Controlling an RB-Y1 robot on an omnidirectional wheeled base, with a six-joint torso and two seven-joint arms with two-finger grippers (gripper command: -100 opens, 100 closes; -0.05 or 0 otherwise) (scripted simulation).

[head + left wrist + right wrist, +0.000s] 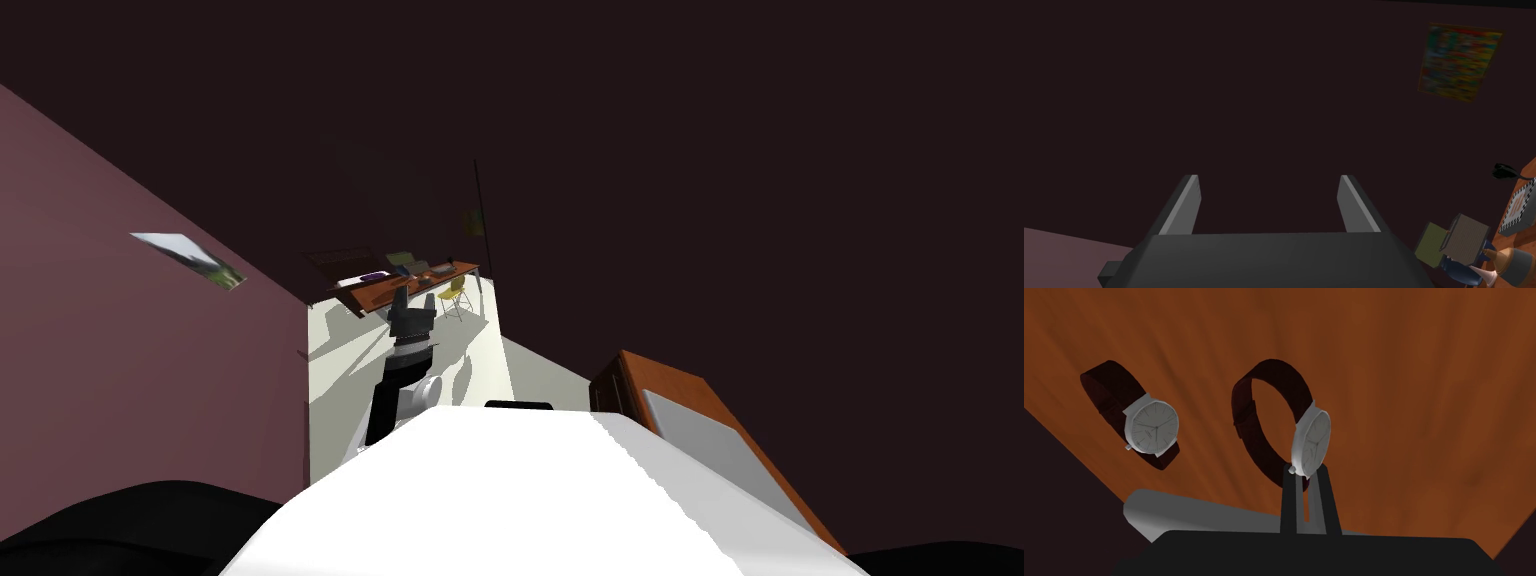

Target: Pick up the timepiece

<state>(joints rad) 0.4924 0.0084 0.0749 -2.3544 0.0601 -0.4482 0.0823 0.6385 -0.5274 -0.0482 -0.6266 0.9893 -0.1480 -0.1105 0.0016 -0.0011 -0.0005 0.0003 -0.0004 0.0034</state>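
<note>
The left arm is seen stretched forward, and its left gripper is held wide open, fingers well apart with nothing between them. The right gripper is closed almost together, the lower edge of a wristwatch pinched at the fingertips.

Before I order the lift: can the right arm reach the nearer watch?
Probably yes: the right pincer looks shut on the nearer watch; the other watch lies apart.

The watch had a white dial, silver case and dark maroon strap; the surface behind was streaked orange-brown; the poster was multicoloured.
</note>
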